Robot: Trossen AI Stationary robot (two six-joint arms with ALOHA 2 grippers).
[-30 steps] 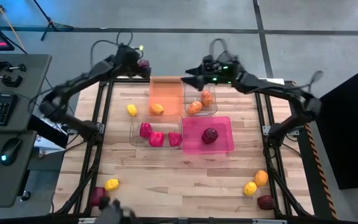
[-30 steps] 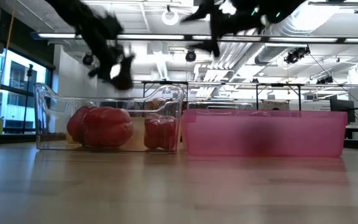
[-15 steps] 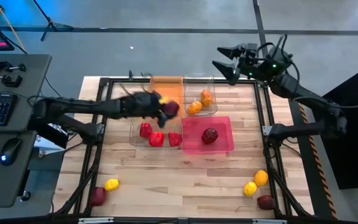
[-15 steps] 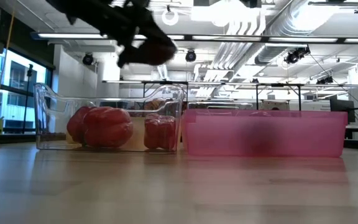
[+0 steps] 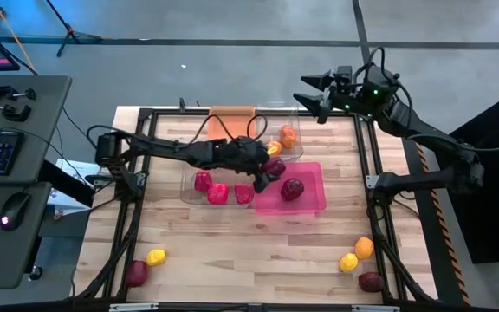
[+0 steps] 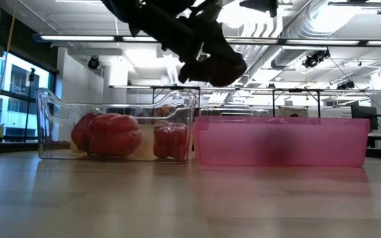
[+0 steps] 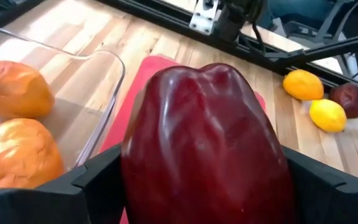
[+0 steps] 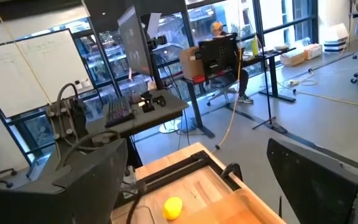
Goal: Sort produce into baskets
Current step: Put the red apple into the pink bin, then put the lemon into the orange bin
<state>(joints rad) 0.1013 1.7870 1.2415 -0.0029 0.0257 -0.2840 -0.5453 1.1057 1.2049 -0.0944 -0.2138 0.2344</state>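
My left gripper [image 5: 268, 170] reaches in from the table's left and is shut on a dark maroon, pepper-shaped piece of produce [image 7: 207, 137]. It hangs over the left end of the pink basket [image 5: 312, 201], where another maroon piece [image 5: 292, 188] lies. Red peppers [image 5: 217, 191] fill the clear basket [image 6: 51, 125] beside it. Two orange pieces [image 7: 17, 90] lie in the far clear basket [image 5: 294, 154]. The orange basket [image 5: 230, 120] stands at the far side. My right gripper [image 5: 314, 92] is open and raised over the table's far right edge. My left gripper pinches the maroon piece by its two opposite sides [image 7: 135, 168] between its two fingers [image 7: 95, 183]. The fingers come from the table's left, slanting downward. The piece is lifted clear, just above the pink basket's left rim [image 6: 200, 122].
Loose produce lies near the front corners: a yellow [image 5: 155, 256] and a maroon piece [image 5: 137, 273] at the left, a yellow [image 5: 348, 262], an orange [image 5: 364, 248] and a maroon piece [image 5: 370, 282] at the right. Another yellow piece [image 8: 173, 205] shows in the right wrist view.
My left gripper has swung with the maroon piece from the table's far left corner toward the right and near side, past the orange basket, and has sunk to the pink basket's left end. My right gripper has risen from over the orange pieces toward the far right edge, then stopped.
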